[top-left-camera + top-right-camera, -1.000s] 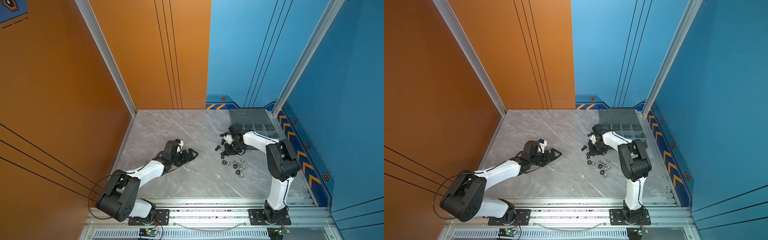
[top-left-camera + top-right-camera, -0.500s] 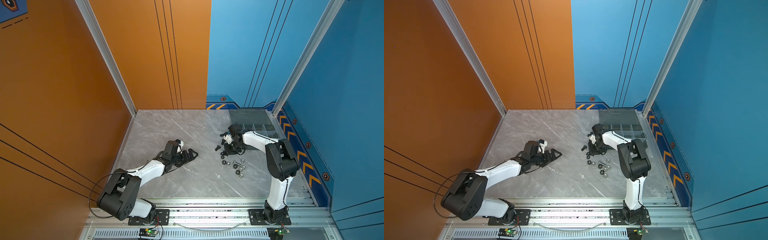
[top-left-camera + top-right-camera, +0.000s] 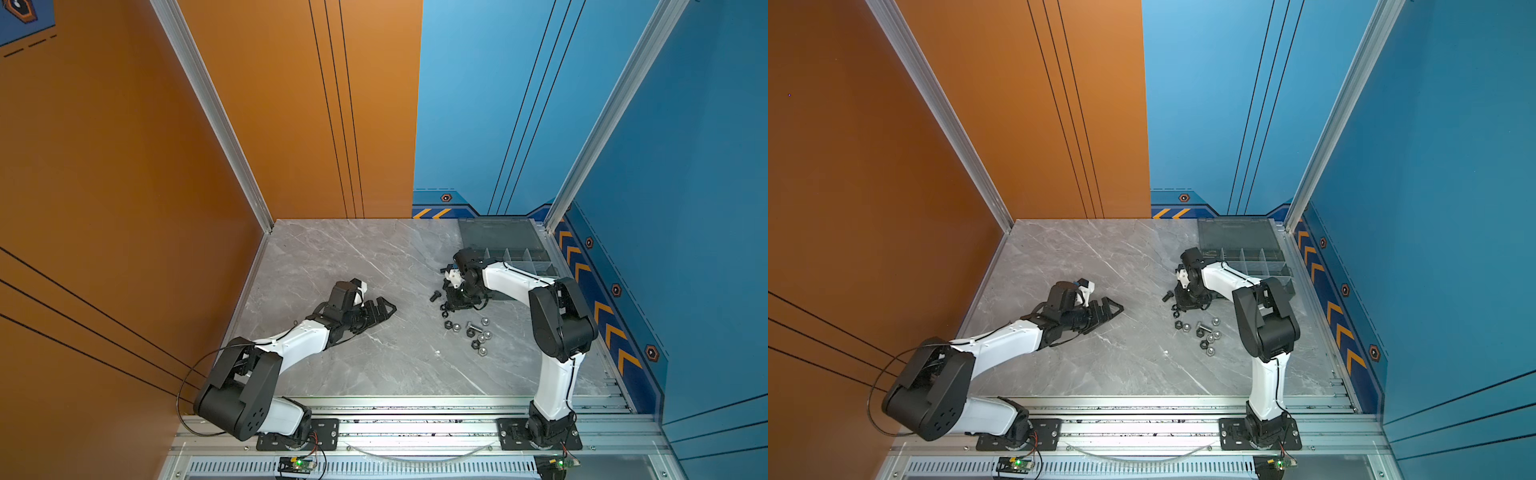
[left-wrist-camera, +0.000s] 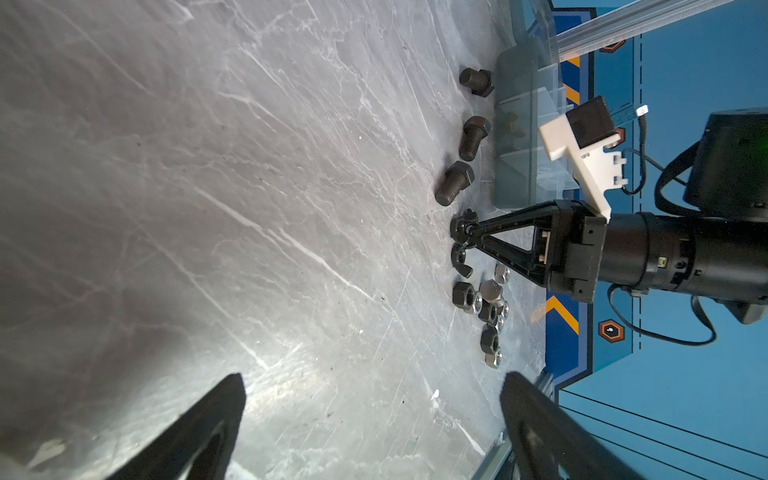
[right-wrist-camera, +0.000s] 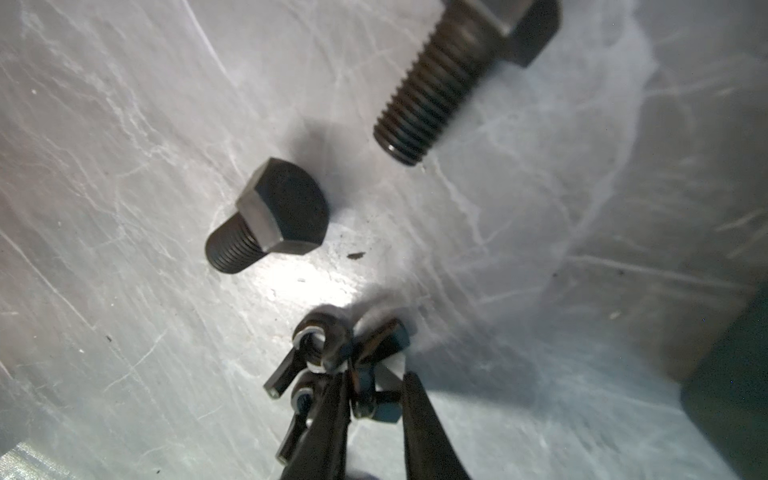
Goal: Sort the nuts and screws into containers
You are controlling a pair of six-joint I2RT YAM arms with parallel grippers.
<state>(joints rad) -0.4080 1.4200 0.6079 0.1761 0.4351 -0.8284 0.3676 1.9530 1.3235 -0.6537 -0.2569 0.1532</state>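
Note:
My right gripper (image 5: 376,378) points down at the table and is closing on a black wing nut (image 5: 374,401); a second black wing nut (image 5: 322,345) lies against it. In both top views this gripper (image 3: 451,305) (image 3: 1179,306) stands just in front of the containers (image 3: 523,259), a smoky grey organizer box. Black screws (image 4: 455,183) (image 5: 270,216) lie beside it. A cluster of silver and black hex nuts (image 3: 478,336) (image 4: 486,307) lies nearer the front, with a silver screw (image 3: 471,328) among them. My left gripper (image 3: 390,308) (image 4: 374,376) rests open and empty, low over the table's middle.
The organizer's flat lid (image 3: 498,235) lies open against the back wall. Orange and blue walls close in the marble table (image 3: 353,257). An aluminium rail (image 3: 415,428) at the front carries both arm bases.
My right gripper's jaws have closed slightly on the wing nut. Both arms otherwise stay where they were.

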